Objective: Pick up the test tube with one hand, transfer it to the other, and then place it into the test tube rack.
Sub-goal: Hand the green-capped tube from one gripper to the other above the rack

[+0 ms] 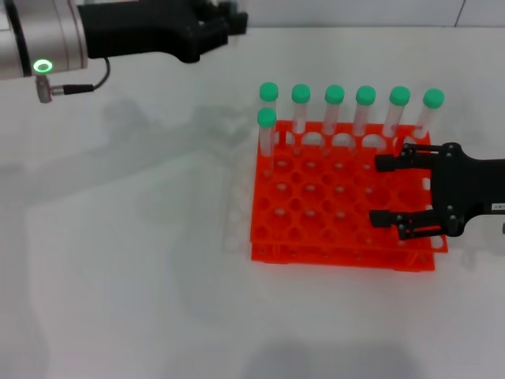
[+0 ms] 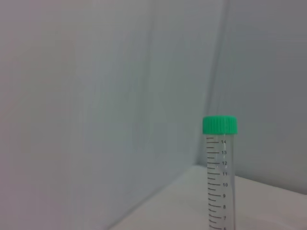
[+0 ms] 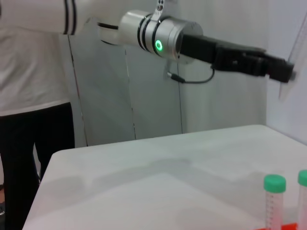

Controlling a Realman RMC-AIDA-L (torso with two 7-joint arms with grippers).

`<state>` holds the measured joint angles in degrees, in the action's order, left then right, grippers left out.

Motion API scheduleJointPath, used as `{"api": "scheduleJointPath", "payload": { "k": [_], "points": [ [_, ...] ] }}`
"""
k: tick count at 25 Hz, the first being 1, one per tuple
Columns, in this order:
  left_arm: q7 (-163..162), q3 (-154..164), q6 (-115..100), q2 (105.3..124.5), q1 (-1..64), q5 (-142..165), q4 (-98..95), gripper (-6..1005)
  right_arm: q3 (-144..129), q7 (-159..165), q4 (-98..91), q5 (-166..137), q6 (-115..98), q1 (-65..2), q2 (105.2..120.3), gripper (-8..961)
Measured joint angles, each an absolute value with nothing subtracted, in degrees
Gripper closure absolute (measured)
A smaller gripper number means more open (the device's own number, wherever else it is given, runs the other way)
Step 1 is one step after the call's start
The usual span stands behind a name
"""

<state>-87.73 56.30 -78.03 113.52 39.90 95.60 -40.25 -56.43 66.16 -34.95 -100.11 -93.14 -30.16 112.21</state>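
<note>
The orange-red test tube rack point(image 1: 316, 237) stands right of centre in the head view. Several green-capped test tubes stand upright in it: a row along the far edge point(image 1: 365, 110) and one alone in the second row at the left point(image 1: 267, 134). My right gripper point(image 1: 384, 192), black with a white label, is open and empty over the rack's right part. My left gripper point(image 1: 225, 28), on the silver arm with the green ring light point(image 1: 43, 66), hovers high at the top of the head view, just left of centre. The left wrist view shows one upright tube point(image 2: 219, 172).
The white table point(image 1: 118, 260) spreads out left of and in front of the rack. A cable point(image 1: 79, 88) hangs from the left arm. In the right wrist view the left arm point(image 3: 158, 38) reaches across above the table, with a person in white point(image 3: 29, 52) behind.
</note>
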Motion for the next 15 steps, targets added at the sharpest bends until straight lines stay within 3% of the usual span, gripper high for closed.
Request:
{"api": "scheduleJointPath", "payload": {
  "k": [6, 15],
  "points": [
    [-81.78, 56.28, -80.40, 111.71, 45.08, 99.27, -31.35, 808, -56.43, 66.18, -35.44, -99.47, -93.33, -30.33, 112.70, 137],
    [-81.62, 56.31, -80.32, 114.05, 50.04, 109.30, -28.92, 808, -55.38, 66.18, -35.88, -99.26, -93.37, -29.95, 112.48, 138]
  ]
}}
